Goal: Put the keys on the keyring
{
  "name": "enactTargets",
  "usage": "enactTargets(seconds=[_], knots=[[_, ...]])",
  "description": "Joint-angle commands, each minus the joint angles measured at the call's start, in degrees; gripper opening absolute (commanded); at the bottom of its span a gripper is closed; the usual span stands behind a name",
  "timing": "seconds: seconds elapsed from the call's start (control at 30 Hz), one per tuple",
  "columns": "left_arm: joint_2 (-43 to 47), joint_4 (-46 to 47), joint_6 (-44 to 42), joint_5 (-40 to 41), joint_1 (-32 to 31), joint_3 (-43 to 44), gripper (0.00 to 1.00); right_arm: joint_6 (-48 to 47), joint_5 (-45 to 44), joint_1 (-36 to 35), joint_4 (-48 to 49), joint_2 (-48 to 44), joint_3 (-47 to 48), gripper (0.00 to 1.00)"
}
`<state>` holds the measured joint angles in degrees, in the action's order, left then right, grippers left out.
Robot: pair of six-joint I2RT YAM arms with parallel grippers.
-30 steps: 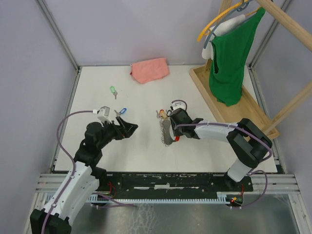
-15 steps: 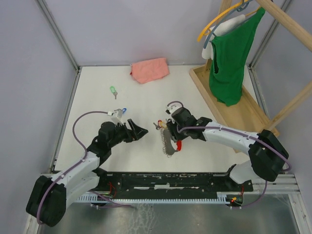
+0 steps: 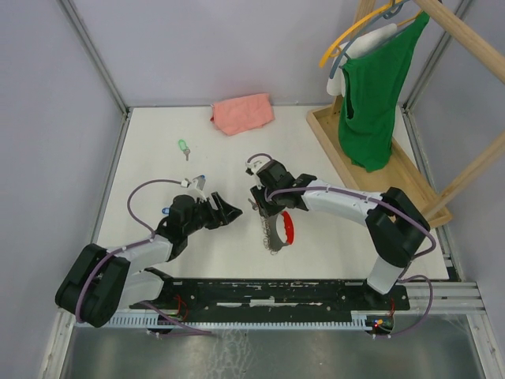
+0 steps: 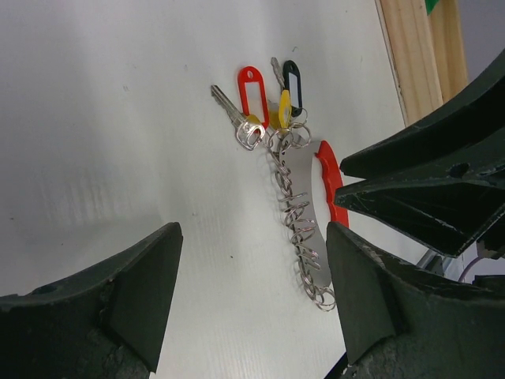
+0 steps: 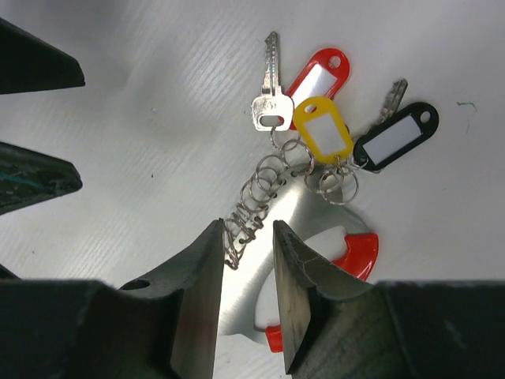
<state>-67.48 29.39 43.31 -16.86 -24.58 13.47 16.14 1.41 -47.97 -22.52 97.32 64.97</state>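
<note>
The keyring holder [image 3: 278,230] is a silver plate with a red grip and a row of wire rings, lying flat mid-table. It carries a bare silver key [image 5: 271,79] and red [image 5: 317,77], yellow [image 5: 322,126] and black [image 5: 394,139] tags. A loose green key [image 3: 183,147] lies far left. A loose blue key [image 3: 202,178] peeks out behind the left arm. My left gripper [image 3: 226,212] is open wide and empty, left of the holder [image 4: 304,207]. My right gripper [image 3: 263,202] hovers over the holder's ring end, its jaws [image 5: 246,229] narrowly apart above the rings and plate.
A pink cloth [image 3: 242,113] lies at the back. A wooden rack base [image 3: 371,170] with a green shirt [image 3: 372,95] on a hanger stands at the right. Grey walls close off the left and back.
The left arm has dropped lower and reached right toward the holder. The right gripper has moved up and left, from over the plate to its ring end. The holder shifted slightly nearer.
</note>
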Motion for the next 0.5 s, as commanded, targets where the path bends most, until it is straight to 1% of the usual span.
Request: enactTargets(seconds=[0.0, 0.27, 0.47], knots=[[-0.74, 5.31, 0.53, 0.42, -0.19, -0.46, 0.79, -0.60, -0.68, -0.20, 0.80, 3.60, 4.95, 0.38], [-0.01, 3.73, -1.21, 0.92, -0.19, -0.64, 0.78, -0.03, -3.19, -0.29, 0.29, 8.99, 8.34, 0.32], [0.25, 2.98, -1.99, 0.88, -0.16, -0.56, 0.78, 0.28, -4.26, -0.29, 0.21, 11.70, 9.21, 0.30]])
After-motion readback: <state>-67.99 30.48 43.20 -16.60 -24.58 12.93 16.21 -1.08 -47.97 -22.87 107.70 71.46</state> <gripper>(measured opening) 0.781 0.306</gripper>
